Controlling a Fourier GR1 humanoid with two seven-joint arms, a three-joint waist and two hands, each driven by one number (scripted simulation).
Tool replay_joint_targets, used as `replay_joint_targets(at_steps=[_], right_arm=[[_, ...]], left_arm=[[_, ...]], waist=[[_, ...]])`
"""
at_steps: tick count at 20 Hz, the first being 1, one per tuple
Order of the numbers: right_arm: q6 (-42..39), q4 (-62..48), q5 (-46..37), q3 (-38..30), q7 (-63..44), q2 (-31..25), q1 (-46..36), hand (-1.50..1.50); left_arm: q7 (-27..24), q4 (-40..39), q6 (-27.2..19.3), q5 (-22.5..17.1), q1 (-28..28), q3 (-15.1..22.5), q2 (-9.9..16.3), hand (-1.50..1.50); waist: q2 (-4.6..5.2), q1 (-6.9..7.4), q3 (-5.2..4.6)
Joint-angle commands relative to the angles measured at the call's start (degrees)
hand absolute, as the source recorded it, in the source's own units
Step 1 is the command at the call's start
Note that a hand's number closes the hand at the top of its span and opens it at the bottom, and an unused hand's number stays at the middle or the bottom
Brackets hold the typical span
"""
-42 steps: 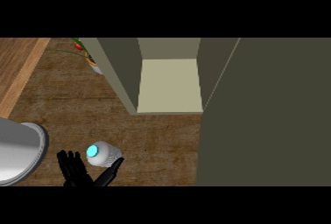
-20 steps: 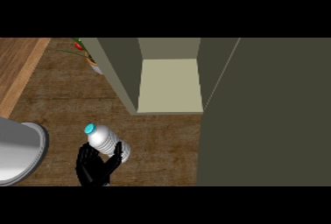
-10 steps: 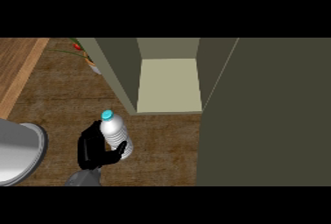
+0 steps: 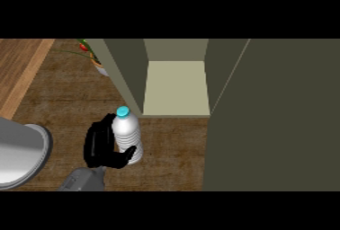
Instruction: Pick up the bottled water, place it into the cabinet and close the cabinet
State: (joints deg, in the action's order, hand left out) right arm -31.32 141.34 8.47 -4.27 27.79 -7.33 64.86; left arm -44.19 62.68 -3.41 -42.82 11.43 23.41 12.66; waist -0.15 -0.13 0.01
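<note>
One bottled water (image 4: 126, 134) in one hand (image 4: 100, 143).

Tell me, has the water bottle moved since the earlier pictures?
Yes. The water bottle, held in the left hand, has moved up the view, away from the lower edge and toward the open cabinet; its cap is now near the shelf's front edge.

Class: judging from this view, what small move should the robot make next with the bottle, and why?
Probably carry it forward and a little right. The left hand is curled round the bottled water, which sits just short of the open cabinet's shelf, slightly left of the opening.
</note>
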Motion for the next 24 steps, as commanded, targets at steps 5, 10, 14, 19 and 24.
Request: replay_joint_targets(at_steps=[5, 10, 14, 19, 24], right_arm=[[2.44, 3.02, 2.90, 2.63, -5.86, 2.23, -4.58, -1.50], [-0.01, 6.43, 5.88, 0.16, -5.07, 1.75, -0.28, -1.50], [-1.89, 3.59, 3.32, 0.11, -3.03, 2.12, -0.12, -1.50], [-0.47, 5.42, 5.17, 1.26, -6.34, 3.12, -1.90, -1.50], [0.03, 4.04, 6.18, -2.20, -7.29, 2.63, -4.83, -1.50]], left_arm=[[12.77, 17.97, -11.85, 4.03, 4.29, 5.05, -1.91, 1.50], [16.42, 21.03, -19.13, 9.60, 5.37, 9.42, -5.56, 1.50], [24.22, 27.08, -27.30, 12.53, 7.59, 12.13, -8.32, 1.50], [32.19, 23.03, -34.41, 16.20, 19.92, 9.43, -12.28, 1.50], [33.20, 20.13, -40.37, 15.99, 25.70, 10.67, -12.61, 1.50]], waist=[[0.06, 0.73, 0.04], [0.00, -0.30, 0.00], [-0.21, -0.59, 0.02], [0.05, -0.70, 0.00], [0.11, -0.84, -0.01]])
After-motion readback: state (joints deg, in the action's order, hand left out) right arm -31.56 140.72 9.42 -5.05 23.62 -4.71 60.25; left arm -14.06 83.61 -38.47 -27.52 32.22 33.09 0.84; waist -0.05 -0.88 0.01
